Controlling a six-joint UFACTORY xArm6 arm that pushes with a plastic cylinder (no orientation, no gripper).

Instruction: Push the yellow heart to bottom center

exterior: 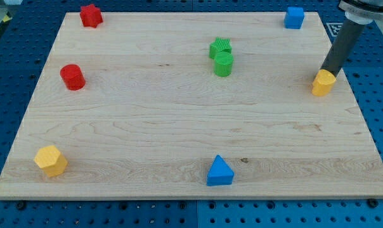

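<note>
The yellow heart-like block sits near the board's right edge, about mid-height. My tip stands right at its upper right side, touching or almost touching it. A blue triangle lies at the bottom centre of the board. The rod rises from the tip toward the view's top right corner.
A yellow hexagon lies at the bottom left. A red cylinder and a red star-like block are on the left. Two green blocks touch each other above centre. A blue cube is at the top right.
</note>
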